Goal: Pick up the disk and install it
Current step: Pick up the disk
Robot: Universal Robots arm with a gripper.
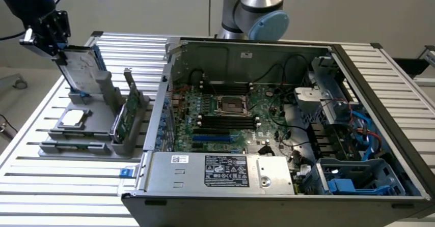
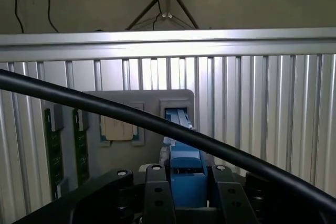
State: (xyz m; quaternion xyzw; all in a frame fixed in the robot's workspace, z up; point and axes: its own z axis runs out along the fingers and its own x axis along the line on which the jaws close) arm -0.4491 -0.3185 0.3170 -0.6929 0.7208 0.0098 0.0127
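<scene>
1. One gripper [image 1: 58, 54] is seen at the end of one arm [image 1: 262, 5], in the upper part of the exterior view's left.
2. One disk [image 1: 81, 66] is gripped: in the wrist view its blue carrier [image 2: 185, 169] is clamped between the two black fingers [image 2: 156, 190] of the gripper [image 2: 186, 184], which are closed on it.
3. The disk is held by its upper end and is tilted. Its lower end sits at one grey holder [image 1: 102, 84] on the slatted table [image 1: 54, 186]. Whether it has left the holder's slot cannot be told.
4. One square silver chip [image 1: 73, 117] is laid flat in the holder, just beside the disk's lower end.
5. One green circuit card [image 1: 129, 107] is stood upright at the holder's side nearest the computer case.
6. In the wrist view, two green memory strips [image 2: 52, 150] are counted side by side on the holder [image 2: 142, 98], with the chip [image 2: 119, 128] between them and the disk.
7. One black cable [image 2: 236, 156] is drawn diagonally across the wrist view.
8. One open computer case [image 1: 258, 51] is set on the table, towards the exterior view's right. One motherboard [image 1: 224, 110], one power supply [image 1: 217, 171] and one blue drive cage [image 1: 360, 178] are seen in it, well apart from the disk.
</scene>
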